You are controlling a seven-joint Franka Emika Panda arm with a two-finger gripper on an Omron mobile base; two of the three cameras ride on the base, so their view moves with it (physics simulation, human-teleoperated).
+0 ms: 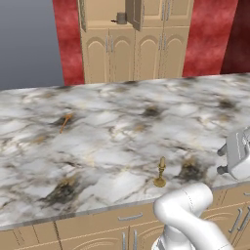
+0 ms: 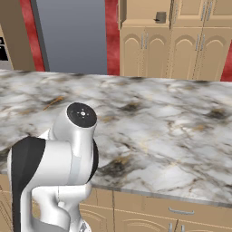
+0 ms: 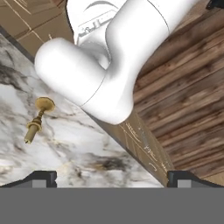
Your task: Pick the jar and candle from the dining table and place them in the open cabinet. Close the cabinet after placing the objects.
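Marble dining table holds candle near its front edge.

We see the candle standing upright on the marble surface, near its front edge: a short cream stick in a brass-gold holder with a round base. The jar, small and smoky-grey, sits on a shelf inside the tall tan cabinet, whose upper door stands open just beside it.
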